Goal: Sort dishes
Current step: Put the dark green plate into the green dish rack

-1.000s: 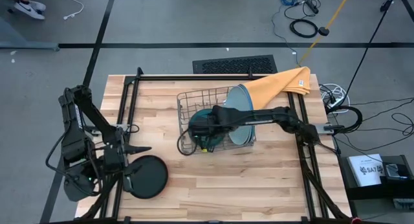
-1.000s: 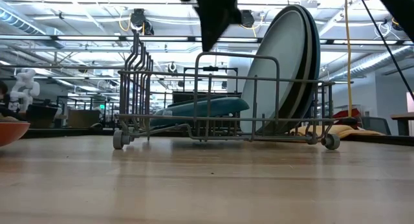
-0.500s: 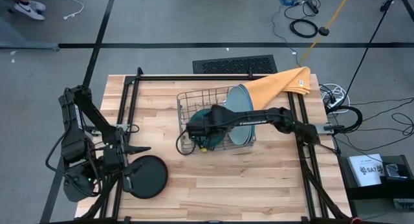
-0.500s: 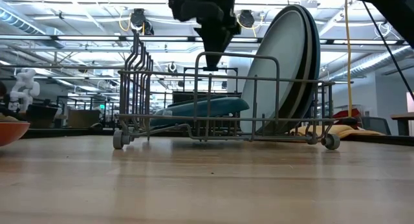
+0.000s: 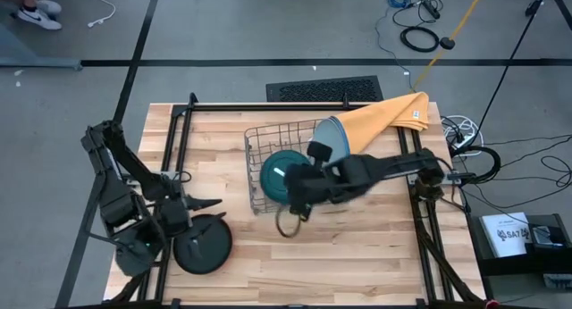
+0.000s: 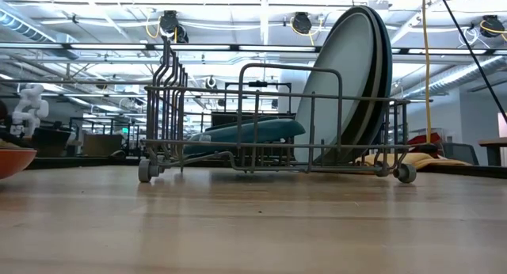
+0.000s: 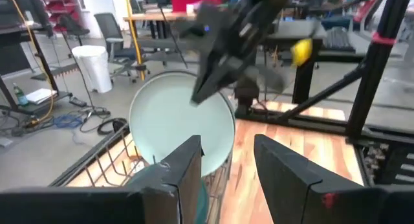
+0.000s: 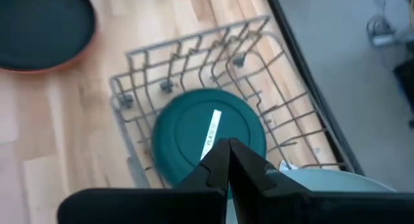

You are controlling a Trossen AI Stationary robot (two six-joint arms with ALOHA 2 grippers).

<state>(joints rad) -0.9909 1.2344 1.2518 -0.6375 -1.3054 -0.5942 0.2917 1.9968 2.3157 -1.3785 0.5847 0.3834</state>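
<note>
A wire dish rack point(image 5: 259, 157) stands mid-table. A dark teal plate point(image 5: 279, 171) point(image 8: 194, 130) lies almost flat on the rack's floor wires. Large pale plates point(image 6: 348, 84) point(image 5: 329, 135) stand on edge at the rack's right end, leaning on its wires. A black plate point(image 5: 204, 245) lies at the near left, its outside orange-red. My right gripper point(image 8: 228, 146) point(image 5: 293, 202) hangs shut above the rack's near side, holding nothing. My left gripper point(image 7: 226, 156) point(image 5: 210, 204) is open and empty, over the black plate's far edge.
A yellow-orange cloth point(image 5: 393, 117) lies at the table's far right, behind the rack. Bare wood point(image 5: 340, 255) stretches along the near side, between the black plate and the right arm's base. Black frame rails point(image 5: 174, 139) run along the left and right sides.
My right gripper has risen out of the rack and turned, leaving the low view through its top; it stays shut. My left gripper has shifted slightly toward the rack. The plates have kept still.
</note>
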